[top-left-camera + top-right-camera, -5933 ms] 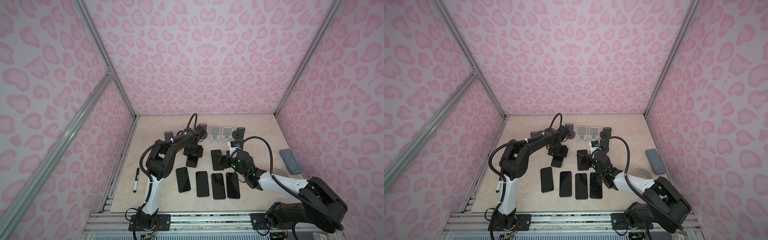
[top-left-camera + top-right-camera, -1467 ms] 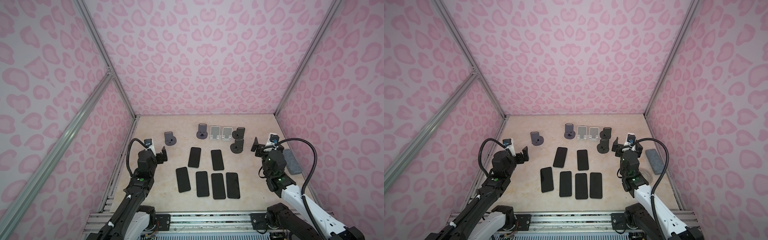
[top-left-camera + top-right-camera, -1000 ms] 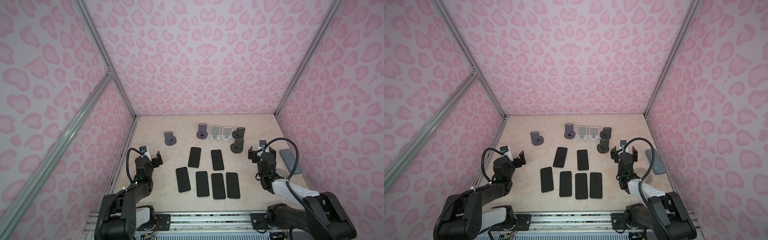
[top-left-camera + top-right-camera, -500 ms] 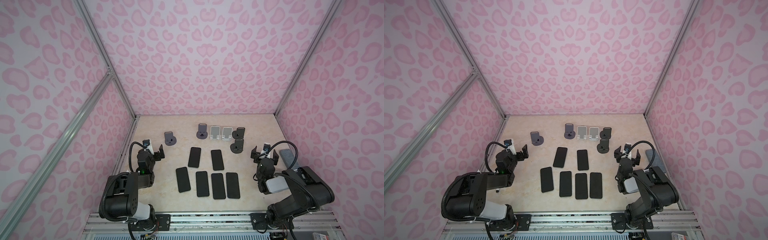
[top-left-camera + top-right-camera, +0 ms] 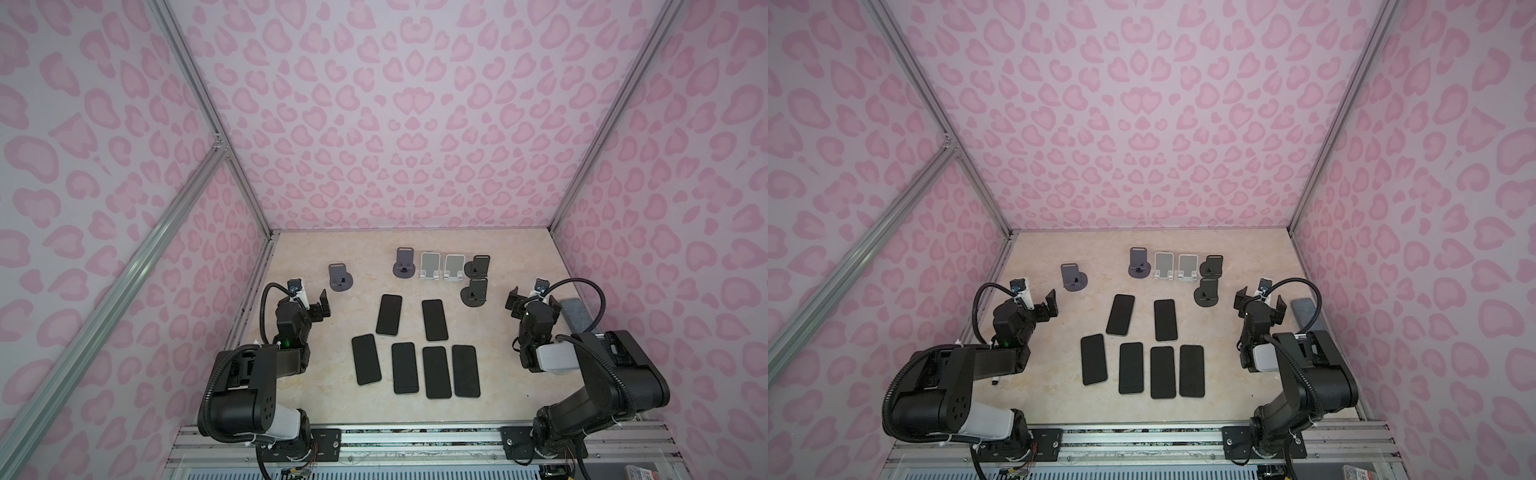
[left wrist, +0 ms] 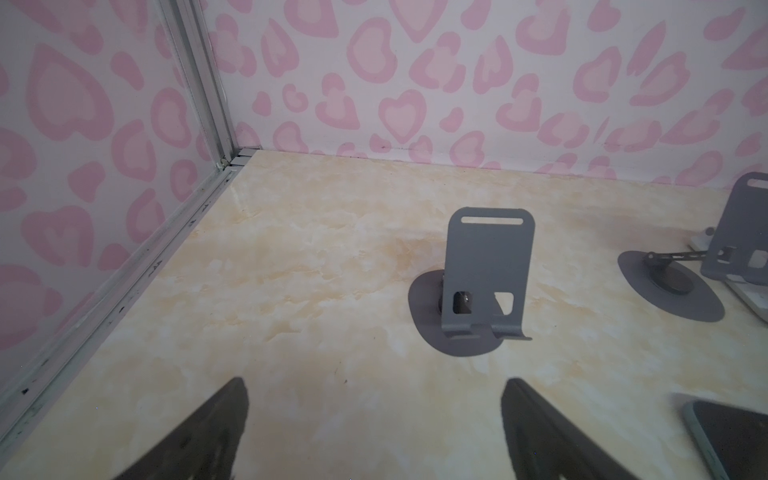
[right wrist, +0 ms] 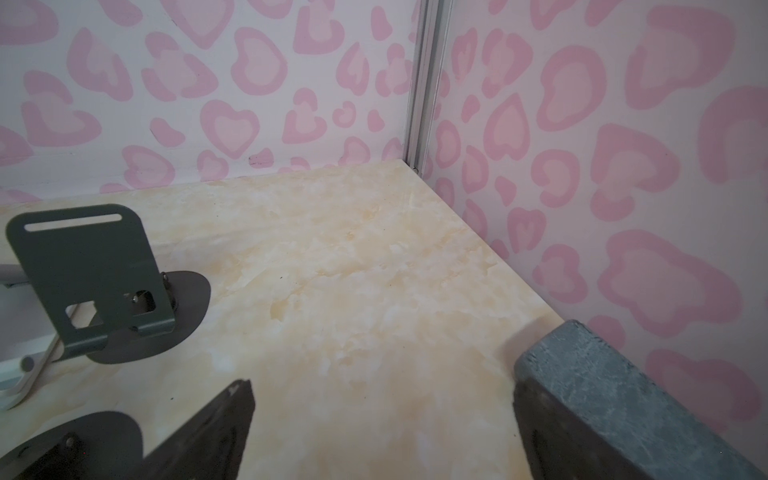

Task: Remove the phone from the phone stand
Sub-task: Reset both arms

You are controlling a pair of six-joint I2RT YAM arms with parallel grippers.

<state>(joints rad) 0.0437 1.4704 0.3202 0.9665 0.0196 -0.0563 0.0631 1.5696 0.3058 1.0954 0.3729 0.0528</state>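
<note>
Several black phones (image 5: 389,314) lie flat, screens up, in two rows on the marble table in both top views. Behind them stand several phone stands, grey (image 5: 340,279), white (image 5: 430,266) and dark (image 5: 475,292), each with nothing on it. My left gripper (image 5: 313,303) is open and empty at the left side, facing a grey stand (image 6: 486,274). A phone's corner (image 6: 731,436) shows beside it. My right gripper (image 5: 534,301) is open and empty at the right side, near a dark stand (image 7: 91,278).
A grey block (image 5: 577,316) lies along the right wall, close beside my right gripper's outer finger (image 7: 540,424). Pink patterned walls and aluminium posts (image 6: 208,83) close in the table on three sides. Both arms sit folded low near the front rail (image 5: 415,440).
Both arms have drawn back from the middle phones to the table's sides and folded down. Two phones handled earlier now lie flat in the back row. Over the last second both grippers stayed open.
</note>
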